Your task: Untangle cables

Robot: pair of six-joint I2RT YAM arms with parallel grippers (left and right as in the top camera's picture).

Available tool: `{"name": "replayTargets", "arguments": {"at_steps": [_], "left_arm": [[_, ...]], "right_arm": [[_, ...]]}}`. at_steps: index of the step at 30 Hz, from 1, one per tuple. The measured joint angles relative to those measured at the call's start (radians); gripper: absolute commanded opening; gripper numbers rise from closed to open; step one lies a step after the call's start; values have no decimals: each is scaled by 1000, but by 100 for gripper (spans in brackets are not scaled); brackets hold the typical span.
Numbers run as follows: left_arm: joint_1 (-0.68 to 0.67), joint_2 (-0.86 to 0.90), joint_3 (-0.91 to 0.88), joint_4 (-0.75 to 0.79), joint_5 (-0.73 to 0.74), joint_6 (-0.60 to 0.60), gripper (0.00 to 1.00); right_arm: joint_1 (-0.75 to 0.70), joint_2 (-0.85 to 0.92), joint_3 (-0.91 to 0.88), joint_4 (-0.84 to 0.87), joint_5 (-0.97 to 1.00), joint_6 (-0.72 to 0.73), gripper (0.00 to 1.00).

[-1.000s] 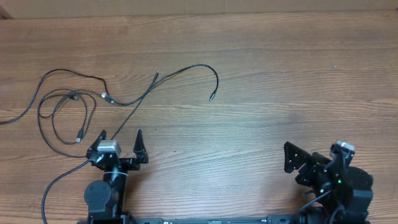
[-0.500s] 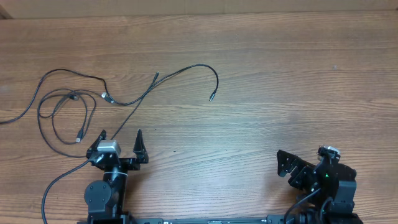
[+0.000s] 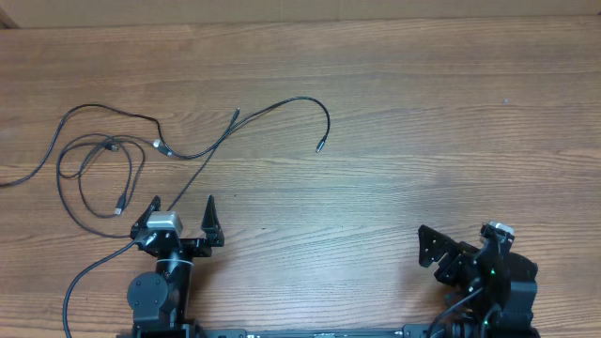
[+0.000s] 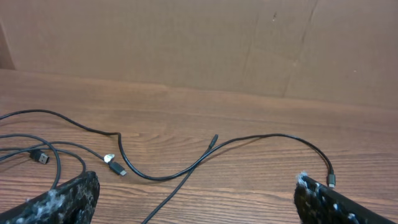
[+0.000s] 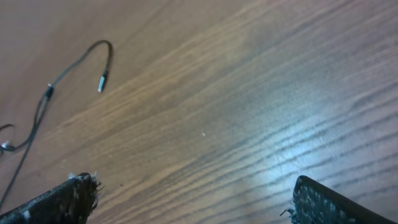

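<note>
The cables [image 3: 103, 169] lie at the table's left: thin black cords in overlapping loops. One cord arcs right and ends in a small plug tip [image 3: 319, 145]. My left gripper [image 3: 181, 207] stands open just in front of the loops, touching nothing. In the left wrist view, the cables [image 4: 155, 176] cross between and beyond my open gripper [image 4: 196, 202], with silver plug tips [image 4: 115, 165] showing. My right gripper [image 3: 451, 249] is open at the front right, far from the cords. Its wrist view shows the arcing cord's end [image 5: 102, 81] far off and bare wood between the open gripper [image 5: 193, 202].
A brown cardboard wall [image 4: 186, 43] closes the table's far edge. One cord runs off the left edge [image 3: 14, 180]. A thicker black arm wire [image 3: 80, 282] curves beside the left arm's base. Bare wooden tabletop [image 3: 423, 141] spans the middle and right.
The right arm has shifted a little to the left and toward the front edge, its gripper still open. The left arm and the cables have not moved.
</note>
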Motion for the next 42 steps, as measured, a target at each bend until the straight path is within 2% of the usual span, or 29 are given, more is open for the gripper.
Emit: {"name": "replayTargets", "arguments": {"at_steps": [7,15,18,23,25,33,42], "left_arm": [[0,0,0,0,0,0,100],[0,0,0,0,0,0,99],[0,0,0,0,0,0,100],[0,0,0,0,0,0,99],[0,0,0,0,0,0,99],[0,0,0,0,0,0,99],[0,0,0,0,0,0,100]], "right_arm": [[0,-58,-27,39,0,0,100],[0,-80,-99,165,0,0,100],[0,-82,-110,268,1,0,100],[0,-84,-137,552,0,1,100],[0,-84,-137,606,0,0,100],[0,-84,-143,654,0,0,100],[0,-84,-230,723,0,0,100]]}}
